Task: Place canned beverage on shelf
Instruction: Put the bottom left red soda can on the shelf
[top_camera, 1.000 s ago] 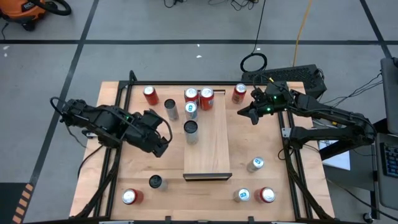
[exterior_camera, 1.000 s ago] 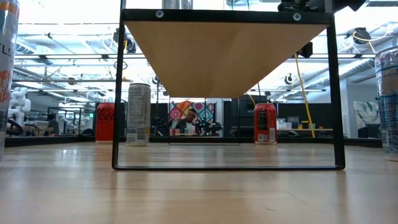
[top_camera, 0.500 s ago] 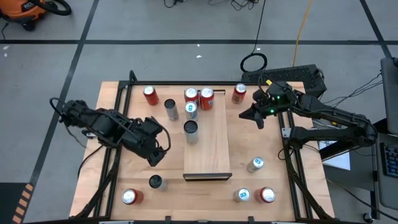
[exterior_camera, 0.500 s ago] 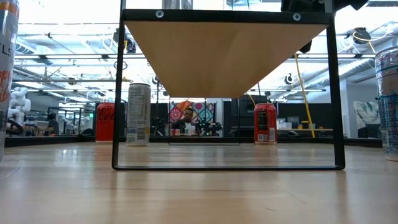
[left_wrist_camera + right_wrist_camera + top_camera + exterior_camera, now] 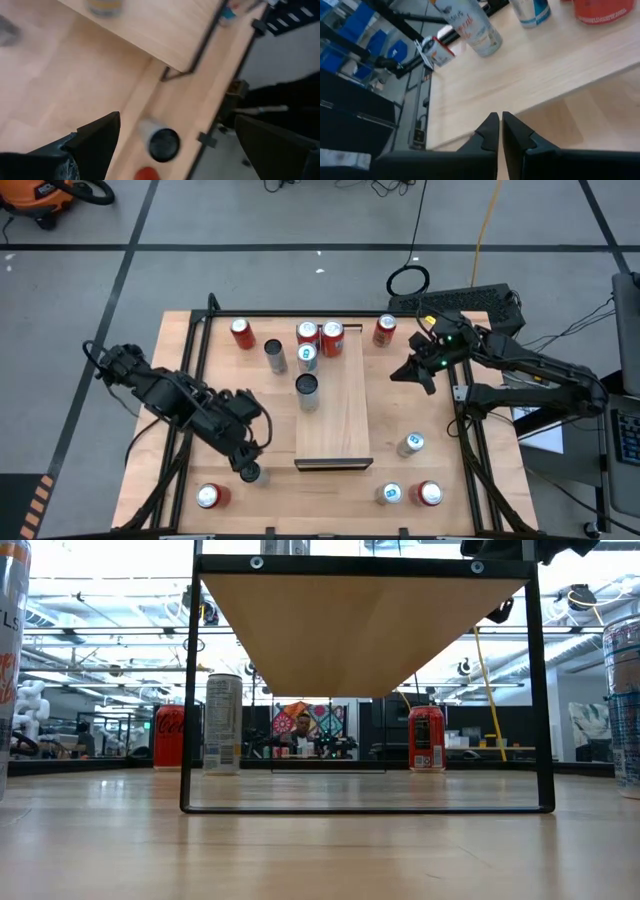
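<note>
From above, the left gripper (image 5: 243,458), jaws wide and empty, moves well above a dark-topped can (image 5: 250,472) left of the shelf (image 5: 334,405). Its wrist view shows that can (image 5: 160,142) between the fingers. The right gripper (image 5: 404,370), pinched closed, waits right of the shelf.

I see open tabletop around the dark-topped can (image 5: 249,472); the long pale-wood shelf (image 5: 340,430) stands beside it, its near half bare, cans crowding the far end.
</note>
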